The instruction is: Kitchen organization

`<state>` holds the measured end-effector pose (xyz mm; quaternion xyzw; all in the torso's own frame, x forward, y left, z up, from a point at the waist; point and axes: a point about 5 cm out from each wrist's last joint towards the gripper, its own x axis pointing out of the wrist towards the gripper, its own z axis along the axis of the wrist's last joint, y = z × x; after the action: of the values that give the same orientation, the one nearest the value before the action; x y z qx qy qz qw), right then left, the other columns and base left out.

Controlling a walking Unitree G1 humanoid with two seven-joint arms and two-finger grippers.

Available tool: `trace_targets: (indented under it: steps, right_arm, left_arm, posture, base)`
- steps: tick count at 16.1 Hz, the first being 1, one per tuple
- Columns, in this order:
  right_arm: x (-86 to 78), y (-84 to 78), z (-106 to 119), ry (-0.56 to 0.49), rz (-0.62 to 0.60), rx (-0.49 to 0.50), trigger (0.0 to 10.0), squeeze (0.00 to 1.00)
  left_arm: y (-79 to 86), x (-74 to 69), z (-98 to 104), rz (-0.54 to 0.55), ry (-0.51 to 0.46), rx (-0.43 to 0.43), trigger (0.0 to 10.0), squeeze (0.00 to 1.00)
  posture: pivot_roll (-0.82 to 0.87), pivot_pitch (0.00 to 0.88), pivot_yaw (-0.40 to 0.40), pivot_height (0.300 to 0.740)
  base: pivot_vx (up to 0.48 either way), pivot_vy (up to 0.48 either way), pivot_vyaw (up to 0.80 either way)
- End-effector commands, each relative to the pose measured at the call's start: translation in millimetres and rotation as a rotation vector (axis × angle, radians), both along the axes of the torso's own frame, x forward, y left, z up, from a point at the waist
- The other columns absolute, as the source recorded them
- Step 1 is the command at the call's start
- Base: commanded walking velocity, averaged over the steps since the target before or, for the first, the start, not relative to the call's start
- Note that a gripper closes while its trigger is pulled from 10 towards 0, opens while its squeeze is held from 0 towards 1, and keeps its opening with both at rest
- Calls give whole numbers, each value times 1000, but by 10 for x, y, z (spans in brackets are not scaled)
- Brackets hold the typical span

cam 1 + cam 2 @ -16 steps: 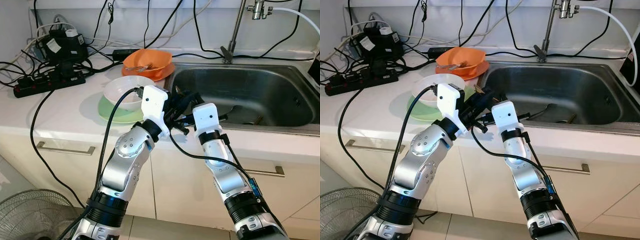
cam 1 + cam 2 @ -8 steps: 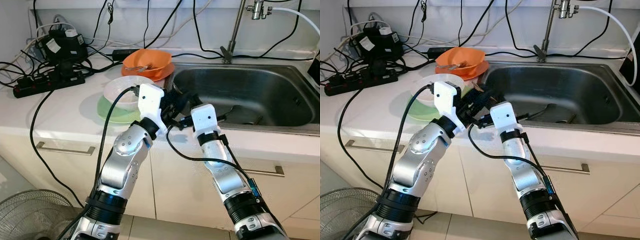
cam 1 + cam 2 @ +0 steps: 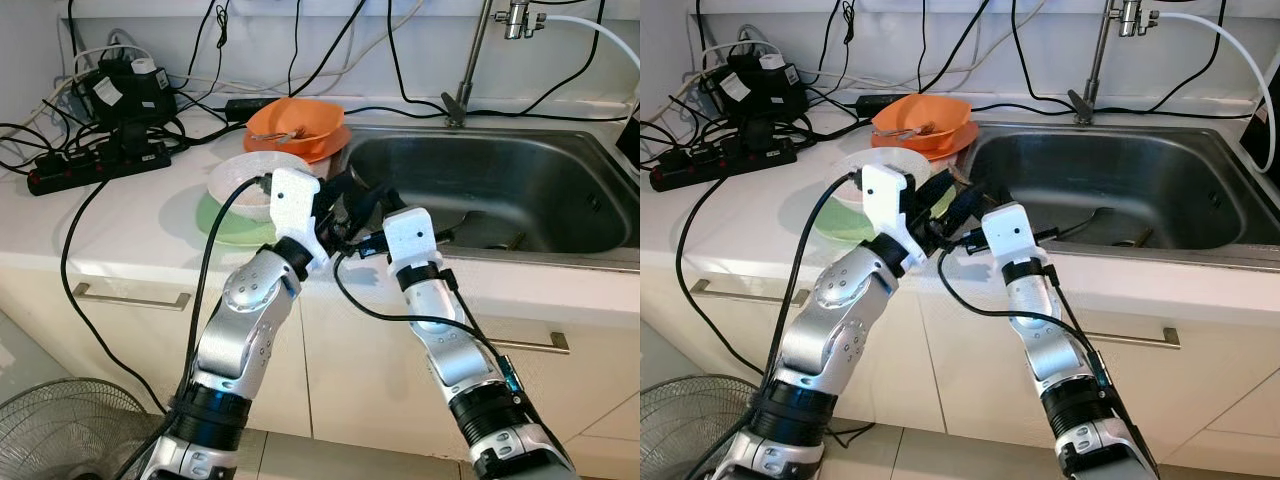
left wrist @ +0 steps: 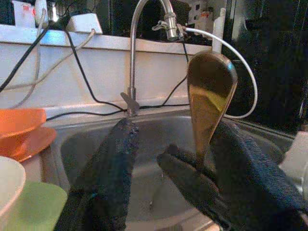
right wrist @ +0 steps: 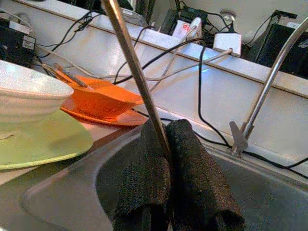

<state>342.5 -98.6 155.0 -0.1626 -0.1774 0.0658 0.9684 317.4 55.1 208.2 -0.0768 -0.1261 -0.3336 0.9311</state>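
Since a second ago the left gripper has slid a little toward the white bowl, and the right gripper has hardly moved. Both arms bend up from below and meet over the front left corner of the sink, with the left fingers spread wide and the right fingers pressed together, pinching the spoon by its handle. The spoon stands up between the left fingers, and past it the bowl sits on a green plate, with the orange bowl farther back.
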Motion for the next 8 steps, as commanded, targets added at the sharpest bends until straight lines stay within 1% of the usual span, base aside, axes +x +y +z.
trace_targets:
  steps: [1, 5, 8]
  right_arm:
    - [52, -53, 87, -21, -28, 25, 0, 0]
    - [80, -103, 90, -15, -50, 26, 0, 0]
    - [99, -135, 78, -7, -62, 26, 0, 0]
  left_arm:
    - [56, -12, 18, 3, 5, -20, 10000, 0]
    - [42, -40, 30, -31, 7, -33, 10000, 0]
    - [64, -50, 116, -40, -2, -95, 10000, 0]
  posture:
    - [45, 0, 72, 740]
    - [46, 0, 71, 740]
    - [49, 0, 68, 740]
  base:
    - [0, 0, 0]
    - [0, 0, 0]
    - [0, 0, 0]
